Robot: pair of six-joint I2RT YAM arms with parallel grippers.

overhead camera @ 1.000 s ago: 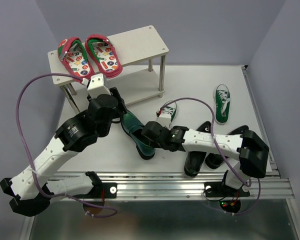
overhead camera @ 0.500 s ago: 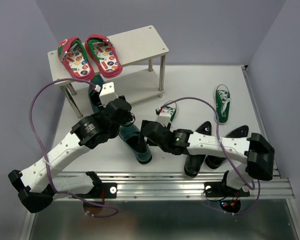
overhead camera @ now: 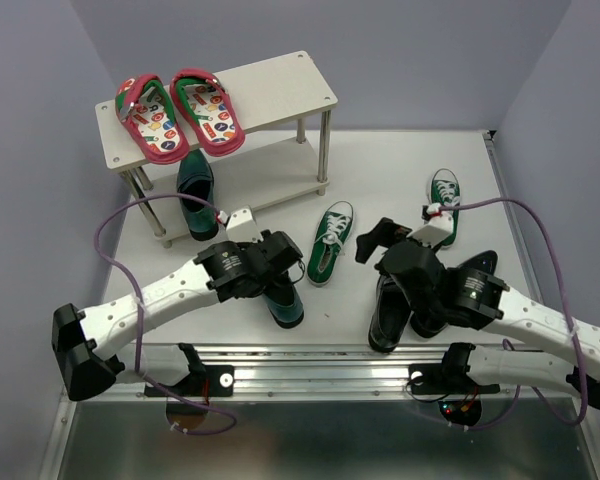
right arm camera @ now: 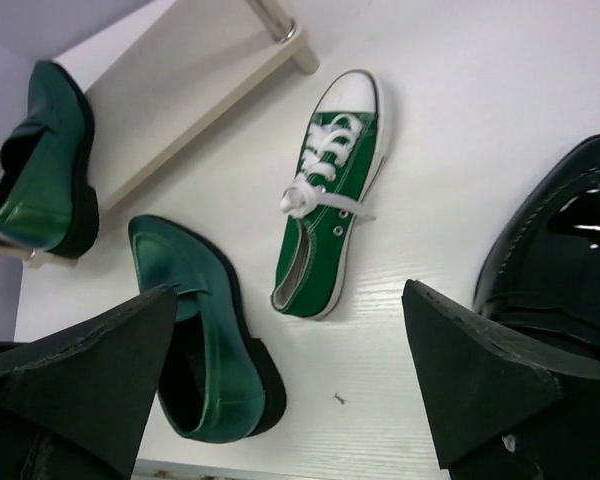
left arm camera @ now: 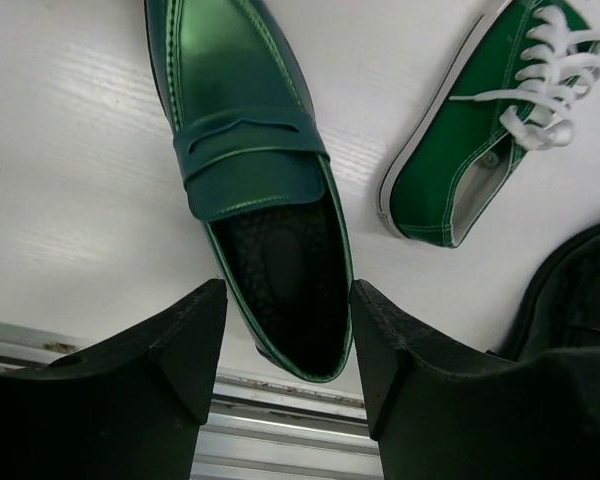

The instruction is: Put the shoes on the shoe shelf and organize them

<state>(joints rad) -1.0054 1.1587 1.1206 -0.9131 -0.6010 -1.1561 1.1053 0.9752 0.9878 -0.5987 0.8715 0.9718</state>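
The shoe shelf (overhead camera: pixel 280 85) stands at the back left. One teal dress shoe (overhead camera: pixel 195 180) (right arm camera: pixel 40 150) sits on its lower board. The other teal shoe (overhead camera: pixel 285 303) (left arm camera: pixel 245 120) lies on the table. My left gripper (overhead camera: pixel 280 272) (left arm camera: pixel 285 300) hovers open over its heel, one finger on each side. A green sneaker (overhead camera: pixel 330 240) (right arm camera: pixel 330 200) lies mid-table and a second one (overhead camera: pixel 443 205) lies at the right. My right gripper (overhead camera: pixel 378 238) (right arm camera: pixel 290 300) is wide open and empty above the table. Two black dress shoes (overhead camera: pixel 388 318) (right arm camera: pixel 570 250) lie partly under the right arm.
Red flip-flops (overhead camera: pixel 180 112) fill the left half of the shelf's top board. The metal rail (overhead camera: pixel 330 362) runs along the near table edge, just behind the teal shoe's heel. Purple walls close in on the left, back and right.
My right gripper opened, let go of the teal shoe on the table and drew back to the right. My left arm swung from the shelf's lower board down to the teal shoe on the table.
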